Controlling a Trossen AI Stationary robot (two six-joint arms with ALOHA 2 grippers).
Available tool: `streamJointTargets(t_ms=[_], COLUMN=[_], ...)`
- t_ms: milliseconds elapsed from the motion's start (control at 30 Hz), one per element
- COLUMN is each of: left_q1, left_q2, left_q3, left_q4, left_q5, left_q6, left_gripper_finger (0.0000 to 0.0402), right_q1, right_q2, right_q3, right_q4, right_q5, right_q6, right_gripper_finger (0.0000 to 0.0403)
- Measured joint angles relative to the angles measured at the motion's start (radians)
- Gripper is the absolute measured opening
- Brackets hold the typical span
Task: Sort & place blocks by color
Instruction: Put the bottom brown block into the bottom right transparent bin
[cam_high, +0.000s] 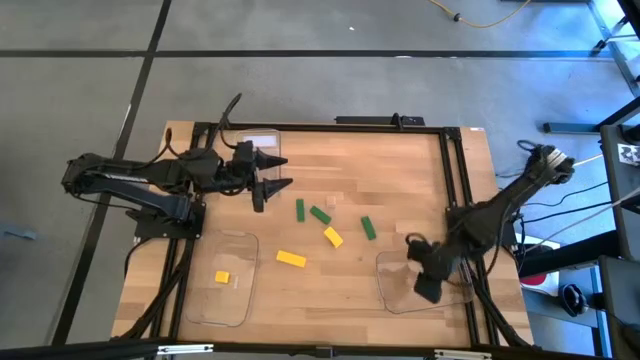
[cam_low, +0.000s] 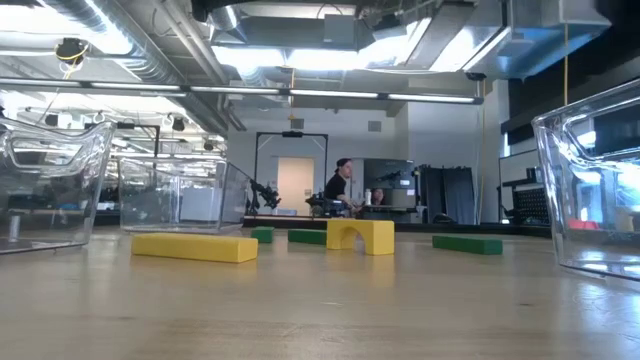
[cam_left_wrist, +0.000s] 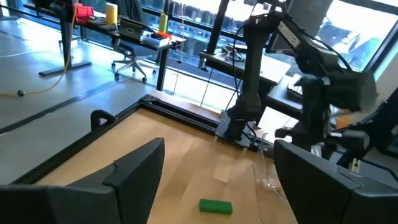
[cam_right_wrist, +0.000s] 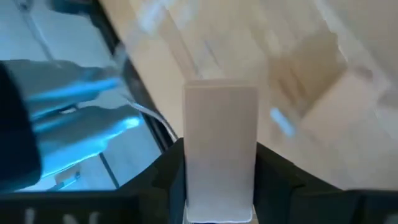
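Three green blocks and two yellow blocks lie flat on the table's middle. A small yellow block lies in the near left clear tray. My left gripper stands open at the left, above the table and pointing level toward the right, with nothing between its fingers; a green block lies ahead of it. My right gripper hangs over the near right clear tray, shut on a tan block. My right gripper pinches the tan block by its two long sides between its two fingers. The block sticks out past the fingertips along the fingers' line. The fingers slant downward toward the table, and the block is lifted clear.
A third clear tray stands at the far left, beside my left gripper. In the low view a yellow bar and a yellow arch piece lie between the trays' walls. A person shows far off in the room.
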Motion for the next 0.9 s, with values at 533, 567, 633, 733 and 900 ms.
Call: streamJointTargets(t_ms=[533,567,633,733,900], left_q1=[0.0,0.0,0.0,0.0,0.0], left_q2=[0.008,0.008,0.008,0.008,0.008], left_q3=[-0.001,-0.001,-0.001,-0.001,-0.001], left_q4=[0.0,0.0,0.0,0.0,0.0], left_q5=[0.001,0.001,0.001,0.001,0.001], left_q6=[0.0,0.0,0.0,0.0,0.0], left_gripper_finger=[0.0292,0.0292,0.0292,0.0292,0.0292], right_q1=[0.039,0.035,0.029,0.026,0.026], right_q2=[0.31,0.319,0.339,0.368,0.402], right_q3=[0.0,0.0,0.0,0.0,0.0], right_q4=[0.074,0.073,0.067,0.063,0.066], right_q5=[0.142,0.146,0.15,0.15,0.15], right_q6=[0.437,0.453,0.486,0.518,0.547], right_gripper_finger=[0.0129,0.0129,0.0129,0.0129,0.0129])
